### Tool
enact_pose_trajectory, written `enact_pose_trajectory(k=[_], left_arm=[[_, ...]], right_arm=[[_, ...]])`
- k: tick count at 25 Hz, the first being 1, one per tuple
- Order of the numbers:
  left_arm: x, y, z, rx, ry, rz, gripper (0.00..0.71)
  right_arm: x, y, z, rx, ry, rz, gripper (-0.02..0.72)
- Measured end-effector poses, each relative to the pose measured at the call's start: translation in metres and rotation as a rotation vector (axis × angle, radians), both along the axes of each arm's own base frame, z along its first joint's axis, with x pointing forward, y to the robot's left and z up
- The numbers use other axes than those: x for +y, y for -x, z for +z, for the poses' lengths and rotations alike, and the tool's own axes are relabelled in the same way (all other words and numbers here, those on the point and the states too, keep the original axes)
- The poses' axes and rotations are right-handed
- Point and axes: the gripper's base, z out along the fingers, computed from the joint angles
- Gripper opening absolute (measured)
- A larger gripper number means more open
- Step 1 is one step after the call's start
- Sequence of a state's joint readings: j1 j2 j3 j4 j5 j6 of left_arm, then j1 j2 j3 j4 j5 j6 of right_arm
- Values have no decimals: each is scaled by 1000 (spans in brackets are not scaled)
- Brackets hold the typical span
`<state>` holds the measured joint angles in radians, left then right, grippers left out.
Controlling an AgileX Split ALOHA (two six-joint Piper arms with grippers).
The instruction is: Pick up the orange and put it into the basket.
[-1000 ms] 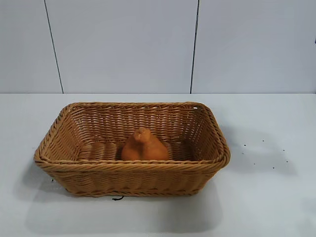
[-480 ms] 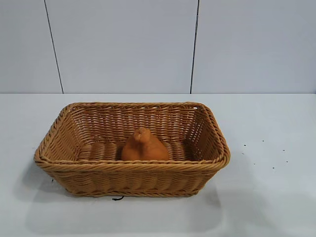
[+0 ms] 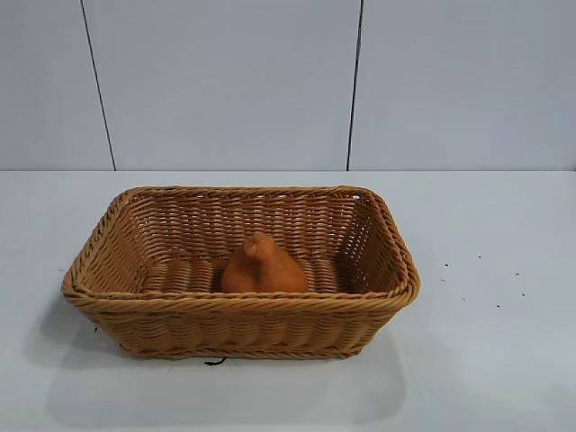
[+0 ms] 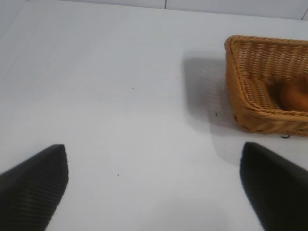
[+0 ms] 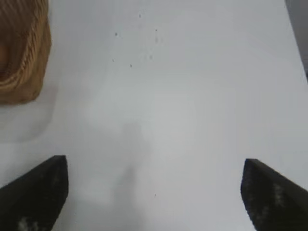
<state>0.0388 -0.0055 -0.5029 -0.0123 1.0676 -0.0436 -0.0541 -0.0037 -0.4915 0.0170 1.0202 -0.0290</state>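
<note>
Fingers (image 4: 36, 183) spread wide (both grippers), orange (image 3: 262, 266) inside basket (image 3: 234, 306)

Left gripper (image 4: 154, 185): open wide, its two dark fingers (image 4: 33, 185) far apart, one at each side of its own wrist view. It holds nothing and touches nothing.
Right gripper (image 5: 154, 192): open wide too, its dark fingers (image 5: 274, 197) spread far apart in its own wrist view. Nothing sits between them.
Both arms: neither one shows in the outside view, so only the fingertips can be seen.
</note>
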Motion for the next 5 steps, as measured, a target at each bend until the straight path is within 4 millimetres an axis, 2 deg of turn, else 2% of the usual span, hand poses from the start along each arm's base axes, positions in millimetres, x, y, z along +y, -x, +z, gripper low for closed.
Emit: enact_pose_trajectory(k=[5], left_arm=[[0,0,0,0,0,0,696]], right_arm=[[0,0,0,0,-3,2,673]])
